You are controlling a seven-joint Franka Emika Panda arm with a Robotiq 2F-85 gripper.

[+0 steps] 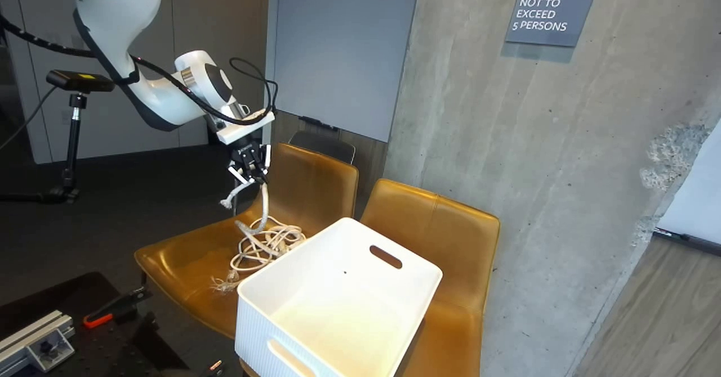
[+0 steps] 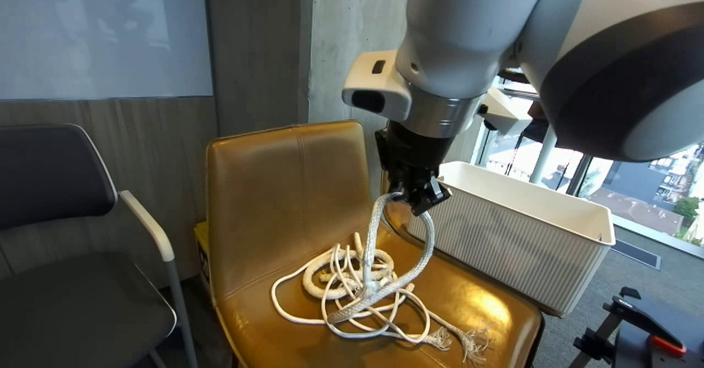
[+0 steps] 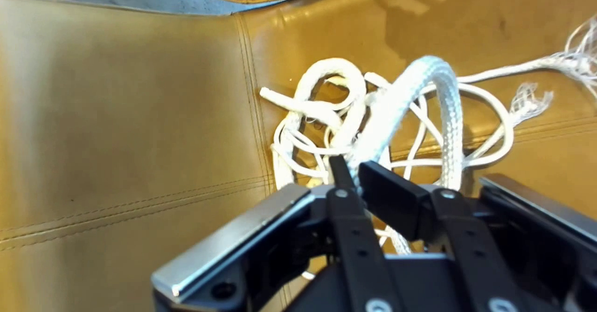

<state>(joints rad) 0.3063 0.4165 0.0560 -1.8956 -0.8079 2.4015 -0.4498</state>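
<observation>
My gripper (image 1: 253, 177) is shut on a thick grey-white braided rope (image 1: 265, 202), above the seat of a brown leather chair (image 1: 186, 253). In an exterior view the gripper (image 2: 412, 196) points down and the held rope (image 2: 426, 247) hangs in a loop below it. In the wrist view the rope (image 3: 431, 67) passes between the fingertips (image 3: 357, 177) and arches beyond them. Below lies a tangled pile of white ropes (image 2: 311, 288), thick and thin, with frayed ends. The pile also shows in the wrist view (image 3: 303, 107). The held rope's lower part reaches the pile.
A large white ribbed bin (image 2: 495, 241) stands on a second brown chair (image 1: 439, 225) beside the first. A dark office chair (image 2: 44, 302) stands on the other side. A dark table holds a clamp (image 1: 110, 312) and an aluminium profile (image 1: 36, 337). A concrete wall (image 1: 563, 168) rises behind.
</observation>
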